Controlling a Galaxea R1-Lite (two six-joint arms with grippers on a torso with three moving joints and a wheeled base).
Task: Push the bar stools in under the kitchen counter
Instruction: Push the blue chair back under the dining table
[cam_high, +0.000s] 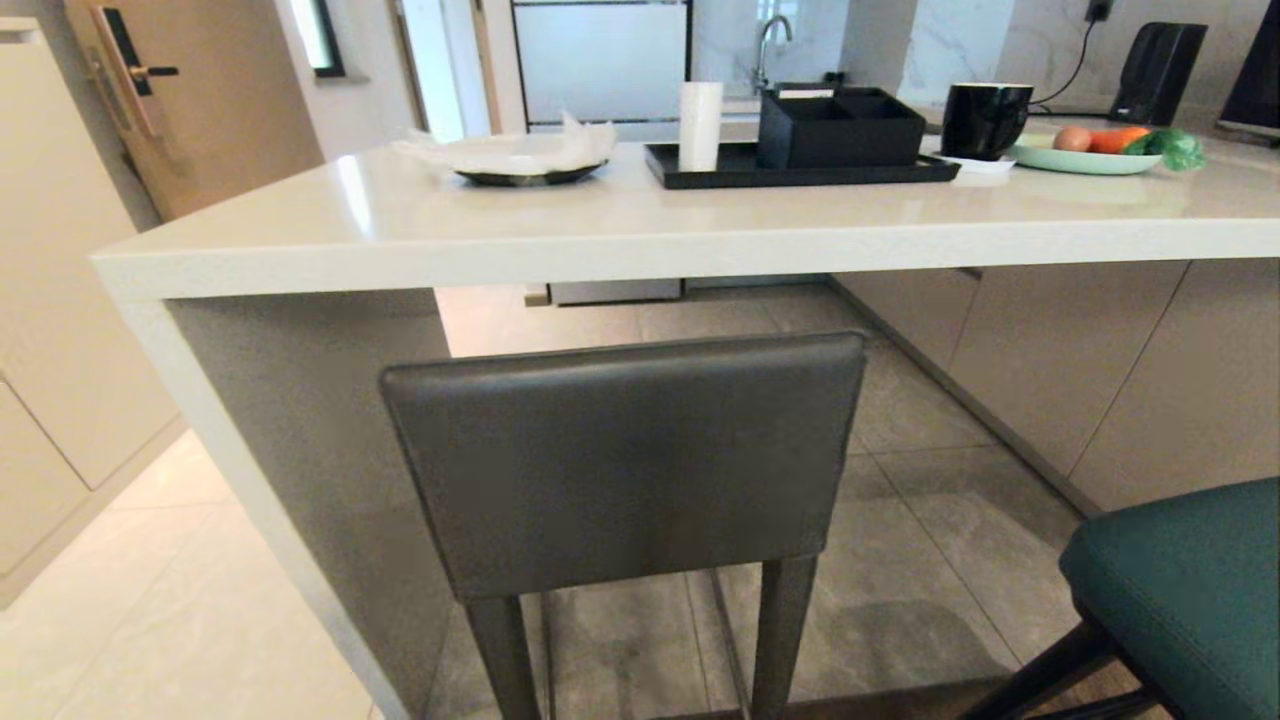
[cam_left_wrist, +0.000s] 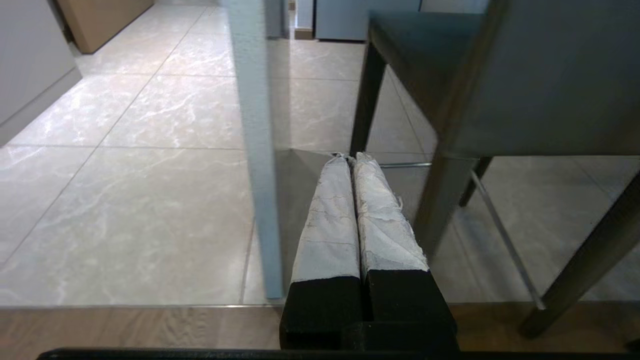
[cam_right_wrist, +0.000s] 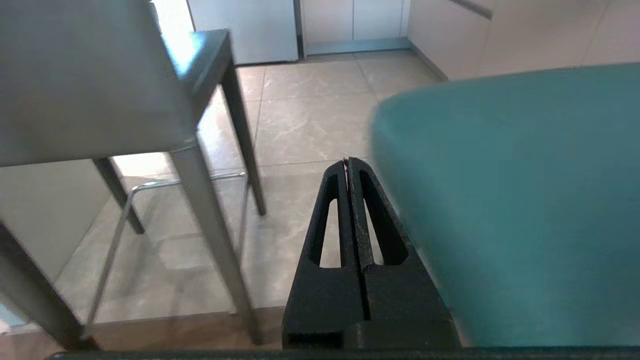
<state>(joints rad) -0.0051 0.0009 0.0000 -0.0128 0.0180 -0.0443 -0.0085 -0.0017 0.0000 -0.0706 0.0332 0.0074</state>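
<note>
**Two stools at the counter, both grippers pressed shut and holding nothing**

The kitchen counter (cam_high: 620, 235) runs across the head view, its thick pale top ending in a slab side panel (cam_high: 300, 450) at the left end. The grey stool (cam_high: 625, 465) stands directly in front of the counter, just right of that panel. Its rectangular back faces the camera, with the top edge of the back sitting below the counter's front edge. How far its seat reaches under the top cannot be told from the head view. The teal stool (cam_high: 1190, 590) stands further right along the counter and nearer the camera than the grey one; only part of its seat and a dark leg show.

On the counter top, from the panel end rightwards: a dark plate with white paper (cam_high: 525, 158), a black tray (cam_high: 800, 168) carrying a white roll (cam_high: 700, 125) and a black box (cam_high: 840, 125), a black mug (cam_high: 985, 118), and a green plate of vegetables (cam_high: 1090, 152).

The left gripper (cam_left_wrist: 348, 159) points level at about seat height, beside the counter's side panel and left of the grey stool's legs. Its cloth-wrapped fingers (cam_left_wrist: 330, 220) are pressed together with nothing between them.

The right gripper (cam_right_wrist: 346, 162) sits low between the two stools, the teal seat close on its right and the grey stool's legs to its left. Its black fingers (cam_right_wrist: 375, 225) are pressed together, empty, touching neither stool.
</note>
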